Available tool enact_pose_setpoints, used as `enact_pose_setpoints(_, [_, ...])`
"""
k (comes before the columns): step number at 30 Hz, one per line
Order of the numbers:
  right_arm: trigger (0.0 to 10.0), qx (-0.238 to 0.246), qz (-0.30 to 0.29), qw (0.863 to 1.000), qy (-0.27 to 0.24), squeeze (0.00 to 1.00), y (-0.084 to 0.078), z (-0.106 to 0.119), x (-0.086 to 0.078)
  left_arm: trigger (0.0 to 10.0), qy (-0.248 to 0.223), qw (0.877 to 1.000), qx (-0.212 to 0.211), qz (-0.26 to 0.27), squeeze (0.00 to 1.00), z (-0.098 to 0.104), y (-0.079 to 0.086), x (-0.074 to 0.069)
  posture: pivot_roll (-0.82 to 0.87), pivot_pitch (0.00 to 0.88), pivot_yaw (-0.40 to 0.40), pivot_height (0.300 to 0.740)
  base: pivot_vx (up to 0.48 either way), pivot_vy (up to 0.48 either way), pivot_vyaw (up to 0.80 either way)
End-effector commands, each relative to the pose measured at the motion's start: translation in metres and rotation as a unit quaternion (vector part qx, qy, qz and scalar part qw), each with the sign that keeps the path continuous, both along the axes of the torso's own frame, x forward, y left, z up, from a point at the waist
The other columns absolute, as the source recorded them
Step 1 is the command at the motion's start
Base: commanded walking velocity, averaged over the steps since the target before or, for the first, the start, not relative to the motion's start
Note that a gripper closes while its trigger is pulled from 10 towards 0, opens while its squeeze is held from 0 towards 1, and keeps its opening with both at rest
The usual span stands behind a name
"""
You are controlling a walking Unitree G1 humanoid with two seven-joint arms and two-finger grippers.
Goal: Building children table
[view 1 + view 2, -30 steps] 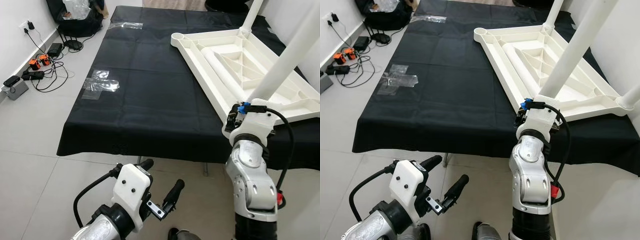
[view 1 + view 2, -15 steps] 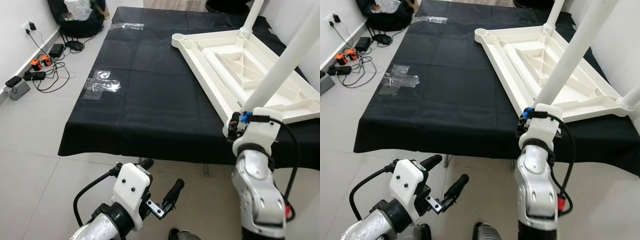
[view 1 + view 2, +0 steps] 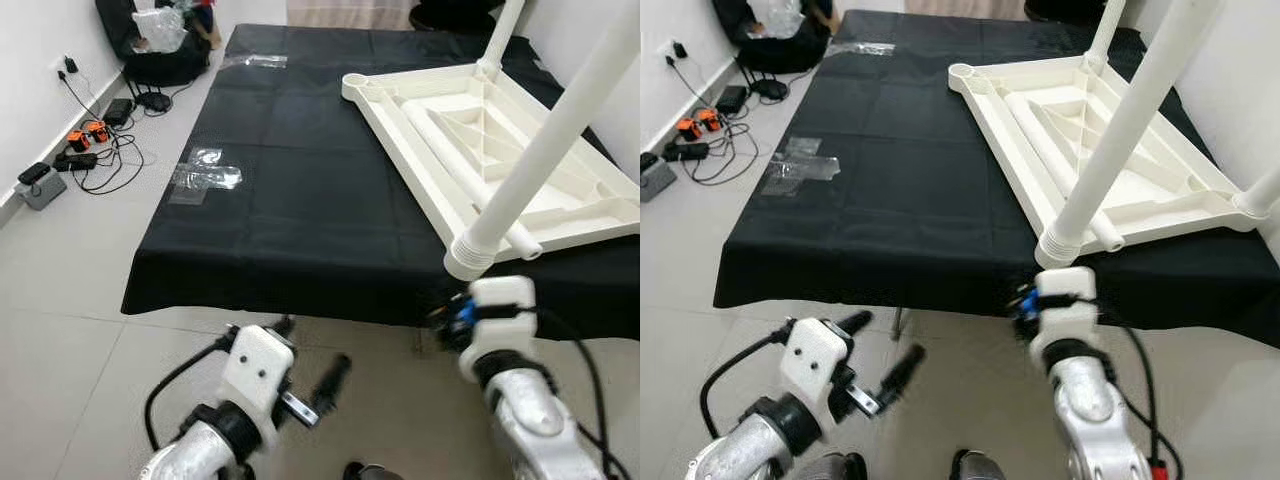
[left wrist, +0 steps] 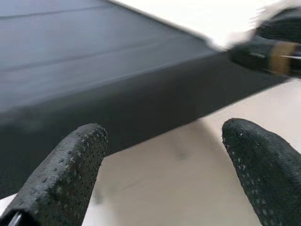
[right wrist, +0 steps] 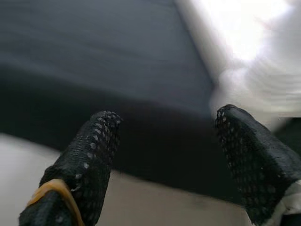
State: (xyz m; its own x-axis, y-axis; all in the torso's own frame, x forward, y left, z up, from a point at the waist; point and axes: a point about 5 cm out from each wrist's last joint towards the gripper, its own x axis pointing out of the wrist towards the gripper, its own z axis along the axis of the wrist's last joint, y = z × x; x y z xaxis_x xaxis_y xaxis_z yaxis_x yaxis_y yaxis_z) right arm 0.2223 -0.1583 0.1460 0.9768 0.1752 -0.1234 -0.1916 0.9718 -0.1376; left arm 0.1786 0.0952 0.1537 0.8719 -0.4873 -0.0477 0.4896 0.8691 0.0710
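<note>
Children's table (image 3: pixel 500 150), white moulded plastic with ribbed underside, lay upside down on the far right part of a black cloth (image 3: pixel 300 190) covering a large table, in the left eye view. 1 round white leg (image 3: pixel 545 140) rose slanting from its near corner, its ringed lower end close to the cloth's front edge, and a 2nd leg (image 3: pixel 503 30) stood at the far corner. Pale floor tiles (image 3: pixel 60 300) surrounded the table; cables and chargers (image 3: pixel 80 150) lay by the left wall, and 2 patches of clear tape (image 3: pixel 205 172) sat on the cloth. The left gripper (image 3: pixel 305 375) hung low in front of the cloth edge, well apart from the white table. In the right eye view the right gripper (image 3: pixel 1025 300) sat just below the ringed end of the slanting leg, blurred. In the left wrist view 2 dotted rubber fingertips (image 4: pixel 70 165) stood wide apart, holding nothing, with the cloth edge beyond. In the right wrist view the fingers (image 5: pixel 89 160) were likewise spread with nothing between them, facing the dark cloth edge and a blurred white shape.
</note>
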Motion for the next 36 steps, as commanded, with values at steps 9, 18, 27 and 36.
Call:
enact_pose_setpoints(9, [10.0,0.048,0.066,0.997,0.0,0.0,0.022,-0.012,0.003,10.0,0.0,0.999,0.034,0.034,0.0,-0.016,0.006,-0.001,0.06,0.141,-0.037,0.74,0.0,0.0,0.0])
enact_pose_setpoints(18, [10.0,0.055,0.053,0.997,0.013,0.0,-0.002,-0.024,0.011,10.0,-0.009,0.998,0.052,0.042,0.0,-0.024,0.007,0.004,0.06,0.13,-0.033,0.74,0.0,-0.274,0.0])
enact_pose_setpoints(27, [10.0,0.071,0.121,0.99,0.019,0.0,-0.011,-0.023,0.009,10.0,-0.003,0.998,0.049,0.048,0.0,-0.029,0.009,0.006,0.05,0.118,-0.025,0.74,0.141,-0.417,0.0])
enact_pose_setpoints(36, [10.0,0.084,0.182,0.979,0.04,0.0,-0.009,-0.028,0.005,10.0,0.002,0.998,0.036,0.052,0.0,-0.031,0.01,0.006,0.05,0.103,-0.03,0.74,0.058,-0.142,0.0])
